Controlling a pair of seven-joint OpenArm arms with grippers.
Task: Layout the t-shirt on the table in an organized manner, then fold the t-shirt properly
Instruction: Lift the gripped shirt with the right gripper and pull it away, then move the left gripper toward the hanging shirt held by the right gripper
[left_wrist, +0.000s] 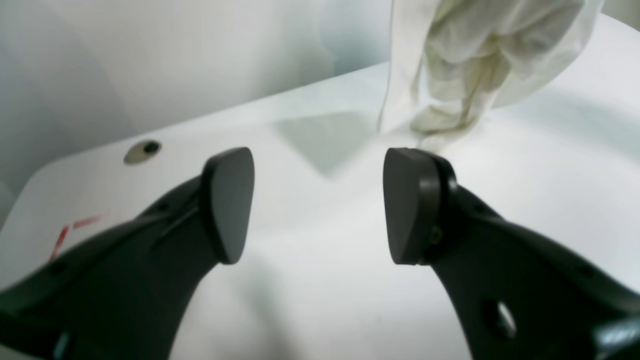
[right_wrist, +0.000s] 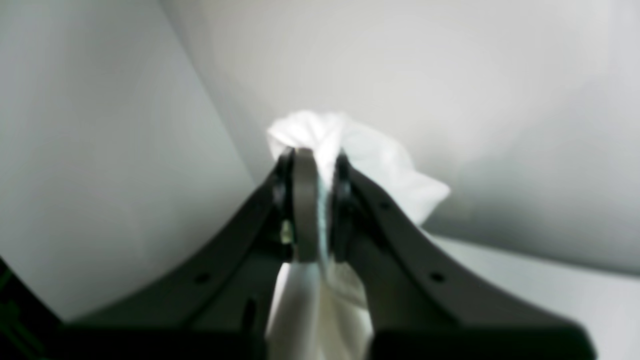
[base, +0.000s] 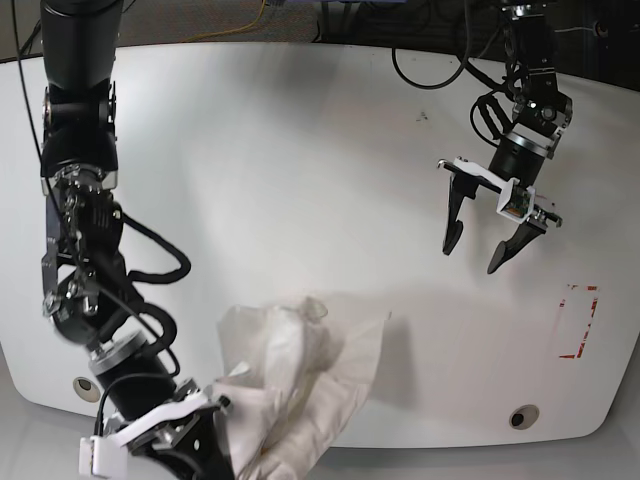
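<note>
The white t-shirt (base: 290, 380) hangs bunched near the front left of the table (base: 300, 170), its lower part touching the top. My right gripper (base: 205, 425) is shut on a fold of it; in the right wrist view the cloth (right_wrist: 350, 150) sticks out between the closed fingers of that gripper (right_wrist: 320, 210). No printed letters show. My left gripper (base: 472, 252) is open and empty above the table's right side. In the left wrist view the left gripper (left_wrist: 320, 205) points at bare table, with the hanging t-shirt (left_wrist: 475, 65) farther off at the upper right.
A red tape rectangle outline (base: 578, 320) lies at the right, also in the left wrist view (left_wrist: 75, 230). Round grommet holes sit near the front edge at right (base: 518, 417) and left (base: 82, 384). Cables (base: 430, 70) lie at the table's back edge.
</note>
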